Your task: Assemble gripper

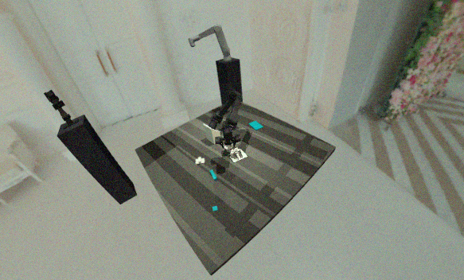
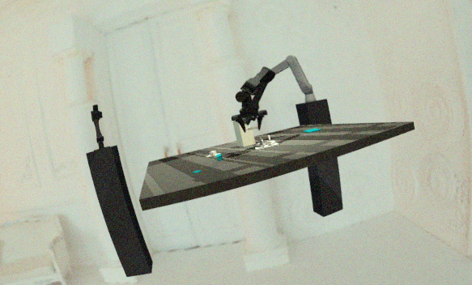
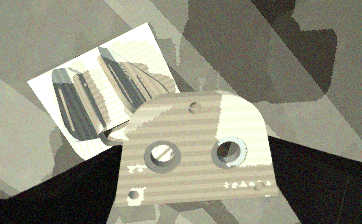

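The robot's black arm reached out over the surface, bent at its joints, with its wrist turned so that the hand pointed downward. Its gripper hung above the surface, apart from it, with the two dark fingers spread wide, one on each side, and closed on something held between them. In the wrist view the fingers came in from the lower left and the lower right, slanting toward the middle.
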Robot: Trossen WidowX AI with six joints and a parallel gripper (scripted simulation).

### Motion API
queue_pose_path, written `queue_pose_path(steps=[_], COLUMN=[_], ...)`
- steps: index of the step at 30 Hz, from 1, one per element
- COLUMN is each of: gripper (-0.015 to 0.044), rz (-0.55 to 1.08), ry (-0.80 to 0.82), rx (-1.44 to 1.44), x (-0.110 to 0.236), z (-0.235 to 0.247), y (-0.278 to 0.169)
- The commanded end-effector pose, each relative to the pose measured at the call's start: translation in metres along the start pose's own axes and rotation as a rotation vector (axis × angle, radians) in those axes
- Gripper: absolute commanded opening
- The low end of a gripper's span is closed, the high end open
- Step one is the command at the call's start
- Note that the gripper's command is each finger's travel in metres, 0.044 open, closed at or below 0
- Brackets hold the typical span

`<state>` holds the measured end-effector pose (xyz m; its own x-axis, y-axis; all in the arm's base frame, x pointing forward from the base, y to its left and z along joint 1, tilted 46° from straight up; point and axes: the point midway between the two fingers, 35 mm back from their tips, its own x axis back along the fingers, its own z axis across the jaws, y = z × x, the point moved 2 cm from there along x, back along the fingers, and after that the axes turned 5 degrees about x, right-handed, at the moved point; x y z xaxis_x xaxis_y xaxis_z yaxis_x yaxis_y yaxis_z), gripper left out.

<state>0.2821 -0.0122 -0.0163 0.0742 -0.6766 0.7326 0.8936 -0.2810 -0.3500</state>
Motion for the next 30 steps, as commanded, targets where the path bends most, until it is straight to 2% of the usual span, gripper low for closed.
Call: queue_pose_path(steps=[1, 15, 30], gripper=[0.0351, 0.0351, 0.0351], rz=[0.008, 0.025, 0.026], ry=[0.01, 0.036, 0.037], rx=[0.095, 0.364, 0.377], x=[-0.002, -0.008, -0.008], z=[0.015, 0.052, 0.054], y=[-0.008, -0.029, -0.03])
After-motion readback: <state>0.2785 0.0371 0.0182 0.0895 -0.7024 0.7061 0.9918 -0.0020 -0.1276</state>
